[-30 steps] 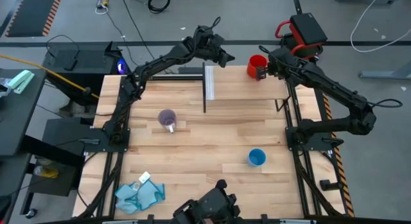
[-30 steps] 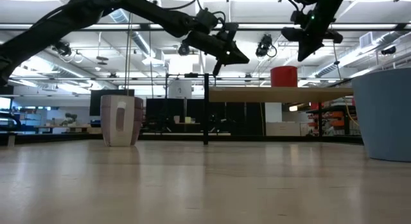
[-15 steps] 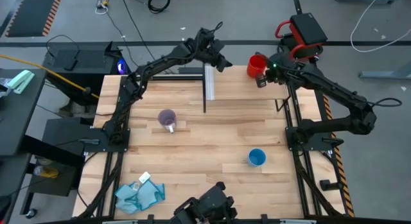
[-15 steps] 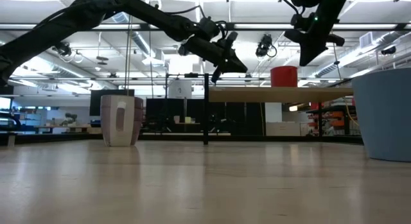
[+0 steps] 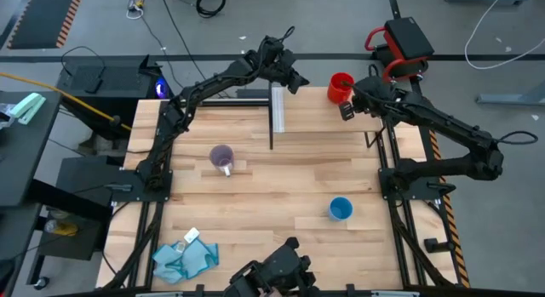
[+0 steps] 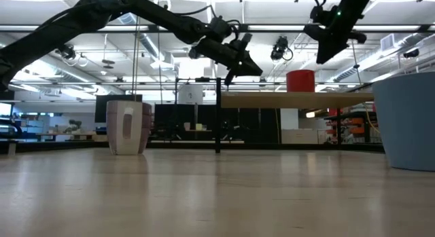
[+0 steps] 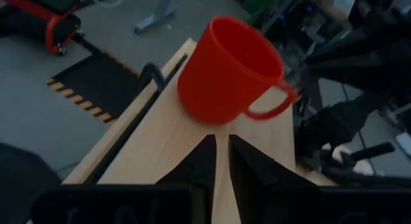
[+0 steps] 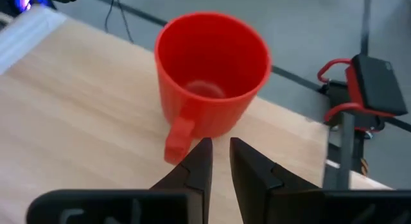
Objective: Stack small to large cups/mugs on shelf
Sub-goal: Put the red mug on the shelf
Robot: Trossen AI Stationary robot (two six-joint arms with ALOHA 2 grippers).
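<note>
Red mug [image 5: 340, 86] upright on shelf [image 5: 324, 118] as apparent stack base; right gripper [image 5: 347, 108] just beside its handle, fingers nearly together, empty; left gripper [image 5: 292, 78] likewise closed, waiting near white panel

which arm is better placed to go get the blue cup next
Probably the right. The blue cup stands on the table's right side, nearer the right arm's base, and the right gripper is free beside the red mug on the shelf. The left gripper hovers farther away.
</note>
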